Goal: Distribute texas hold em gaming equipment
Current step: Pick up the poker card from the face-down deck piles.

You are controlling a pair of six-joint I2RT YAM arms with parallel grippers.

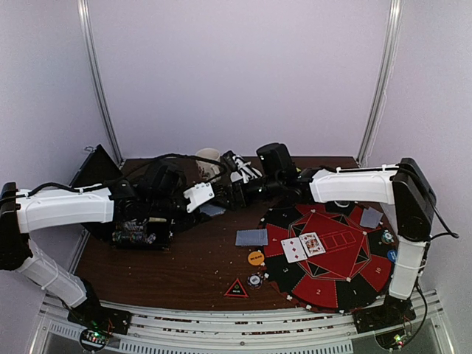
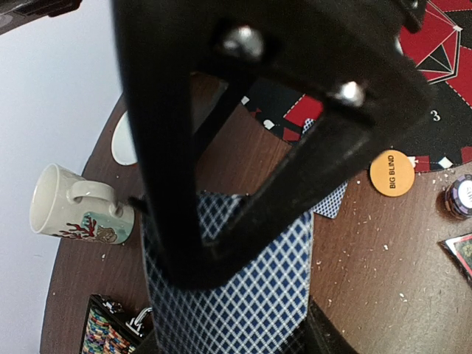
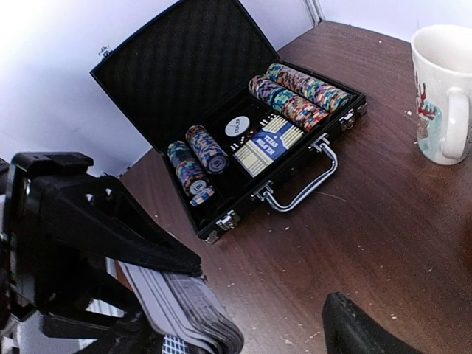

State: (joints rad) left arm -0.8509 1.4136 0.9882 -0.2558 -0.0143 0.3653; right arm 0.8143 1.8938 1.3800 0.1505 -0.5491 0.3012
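Over the tabletop's far middle, left of the round felt mat (image 1: 332, 254), the left gripper (image 1: 209, 203) grips the deck of cards (image 2: 243, 310). The right gripper (image 1: 236, 190) waits alongside, jaws apart and empty. It should nip only the topmost layer and slide that off flat.
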